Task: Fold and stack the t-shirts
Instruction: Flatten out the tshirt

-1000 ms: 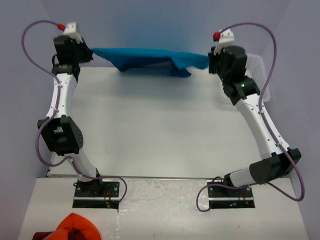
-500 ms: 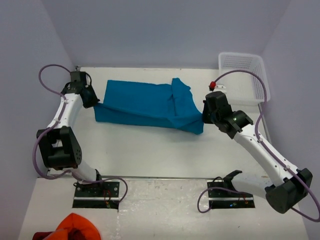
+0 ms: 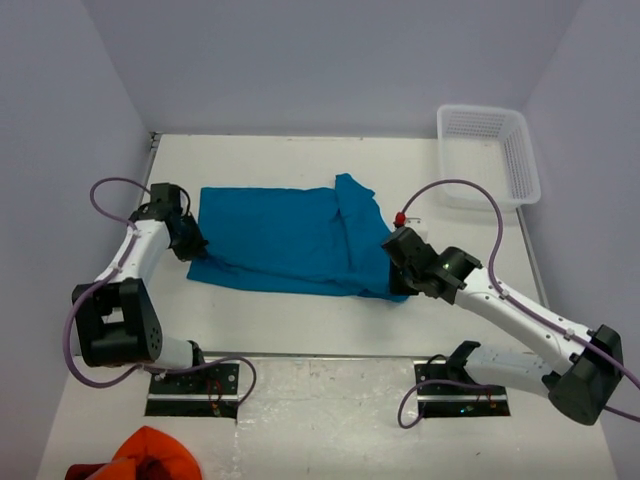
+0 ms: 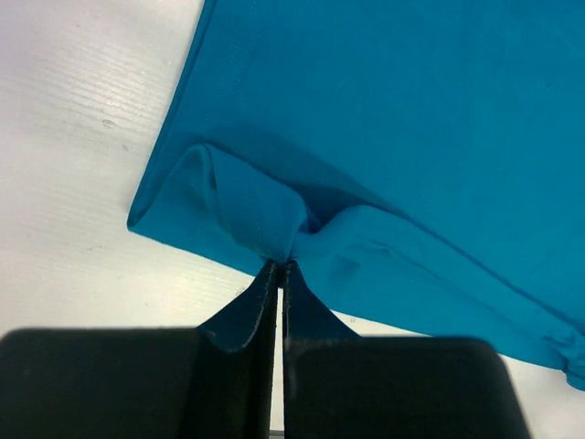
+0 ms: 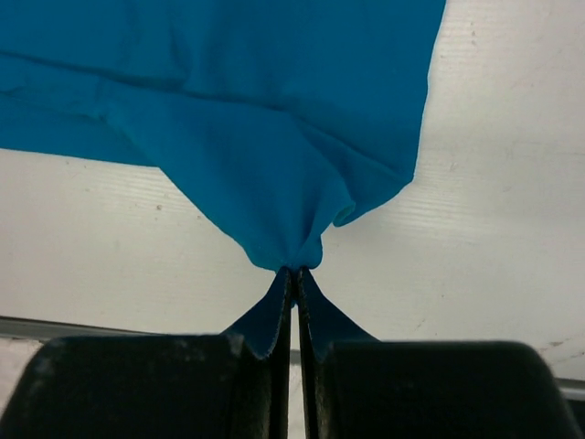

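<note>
While flat on table (image 3: 300, 325), t-shirt (image 3: 280, 235) pinched tight in left end effector (image 4: 279, 267) and right end effector (image 5: 294, 273)

Soft matt cloth t-shirt (image 3: 290, 235); finely ribbed matt table (image 3: 300, 322)

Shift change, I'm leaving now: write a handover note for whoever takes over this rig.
Left gripper: shut on the t-shirt at its near left corner.
Right gripper: shut on its near right corner.
The t-shirt lies spread mostly flat on the table, right part lapped over. A white basket sits far right, and an orange cloth lies in front of the bases.
Done: shirt laid out.
Left: fold it, then stack.
</note>
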`<state>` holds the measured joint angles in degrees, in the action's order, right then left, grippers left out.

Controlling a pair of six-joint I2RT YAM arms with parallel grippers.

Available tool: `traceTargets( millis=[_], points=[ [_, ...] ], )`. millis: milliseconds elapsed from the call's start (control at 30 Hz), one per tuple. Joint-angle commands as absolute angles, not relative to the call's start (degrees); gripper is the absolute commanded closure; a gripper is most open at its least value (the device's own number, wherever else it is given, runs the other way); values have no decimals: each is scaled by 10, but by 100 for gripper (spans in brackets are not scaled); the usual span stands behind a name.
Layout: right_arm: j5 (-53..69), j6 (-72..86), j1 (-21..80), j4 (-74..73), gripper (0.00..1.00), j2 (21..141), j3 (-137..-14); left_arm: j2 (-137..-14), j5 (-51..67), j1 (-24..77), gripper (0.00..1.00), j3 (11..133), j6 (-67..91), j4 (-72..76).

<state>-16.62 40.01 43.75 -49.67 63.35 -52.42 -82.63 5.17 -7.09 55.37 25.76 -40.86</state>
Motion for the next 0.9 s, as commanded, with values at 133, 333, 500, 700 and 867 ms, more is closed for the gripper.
traceTargets(
  millis=[133, 333, 500, 700, 867],
  points=[
    [-213, 492, 461, -534, 100, 620, -518, -771, 12, -76, 100, 565, 282, -442],
    [-301, 521, 463, -600, 100, 614, -551, -729, -72, -85, 100, 575, 296, -446],
    [-342, 501, 463, -603, 100, 614, -574, -713, -82, -87, 100, 586, 270, -426],
    [-403, 352, 432, -515, 100, 650, -684, -654, 9, -85, 100, 629, 257, -328],
    [-331, 125, 328, -260, 100, 722, -776, -699, 58, -76, 100, 688, 258, -217]
  ],
)
